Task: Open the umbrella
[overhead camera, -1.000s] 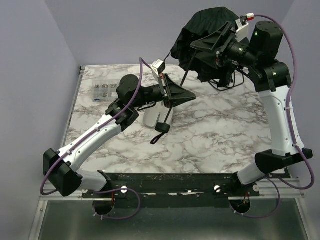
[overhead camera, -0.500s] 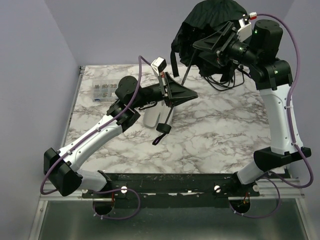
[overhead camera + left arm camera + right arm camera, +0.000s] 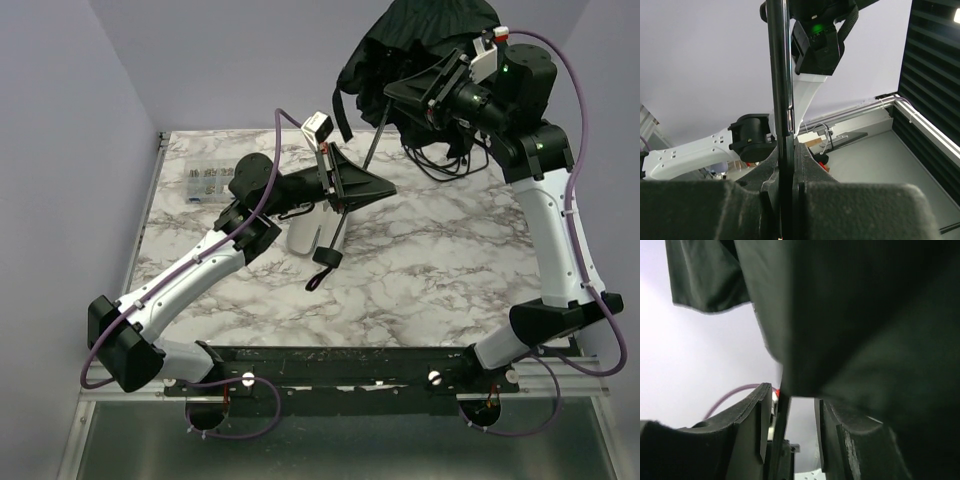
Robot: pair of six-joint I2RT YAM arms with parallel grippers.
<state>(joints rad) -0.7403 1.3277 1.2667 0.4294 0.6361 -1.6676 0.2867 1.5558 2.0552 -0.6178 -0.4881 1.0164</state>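
Note:
The umbrella's dark canopy (image 3: 420, 30) hangs bunched high at the back right. Its thin black shaft (image 3: 372, 140) slants down through my left gripper (image 3: 345, 200) to the handle (image 3: 326, 256) above the table. My left gripper is shut on the shaft (image 3: 780, 75), its jaws (image 3: 789, 150) pressed on both sides. My right gripper (image 3: 392, 92) is raised in the air and closing on the canopy bundle. In the right wrist view dark fabric (image 3: 865, 315) hangs beyond the jaw tips (image 3: 792, 405), and the shaft runs beside the left jaw.
A cream sleeve (image 3: 308, 236) lies on the marble table (image 3: 430, 260) under the left gripper. A clear compartment box (image 3: 205, 182) sits at the back left. A coiled black cable (image 3: 450, 165) lies at the back right. Purple walls close in on three sides.
My right gripper has partly closed at about the same height. The left arm holds the shaft in nearly the same place.

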